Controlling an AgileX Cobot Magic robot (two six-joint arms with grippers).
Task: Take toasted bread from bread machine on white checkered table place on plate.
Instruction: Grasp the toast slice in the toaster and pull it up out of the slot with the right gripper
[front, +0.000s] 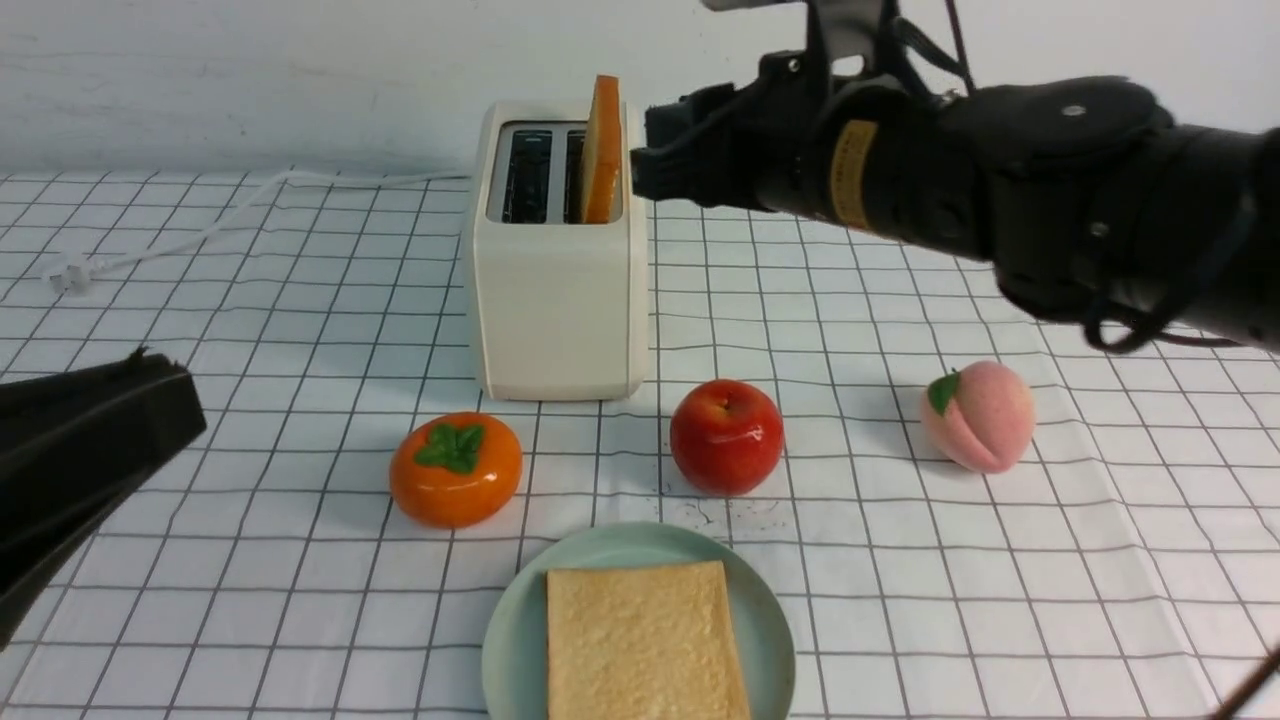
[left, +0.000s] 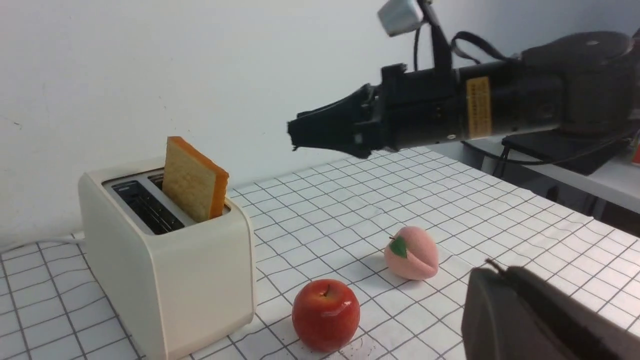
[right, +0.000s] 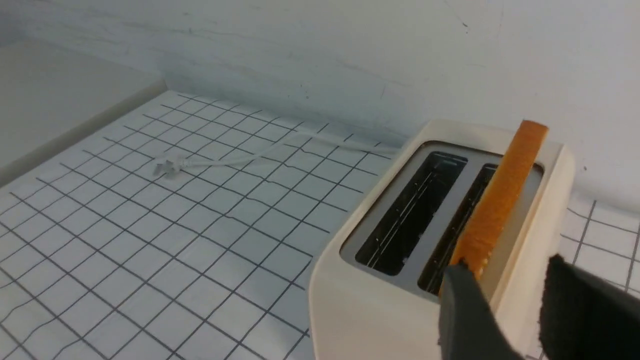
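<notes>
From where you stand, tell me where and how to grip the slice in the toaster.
Best gripped by its raised part, the slice standing well above the right-hand slot of the toaster. I'd come from above and the robot's right, where the right gripper is, with one finger on each broad flat face, since the slab is upright and thin between them.

Here's the surface (front: 330, 560), covered in white cloth with a grid of thin dark-grey lines, wrinkled in places. Standing on it, a boxy cream-white two-slot toaster (front: 560, 310), its white cord (front: 232, 212) trailing left to a pale plug (front: 68, 274). In front of the toaster, a glossy orange persimmon with green leaves (front: 455, 470) sits left of a shiny red apple (front: 727, 437). Over to the right, a pink peach with a green leaf (front: 978, 417); nearest the camera, a round pale mint-green plate (front: 515, 640).
</notes>
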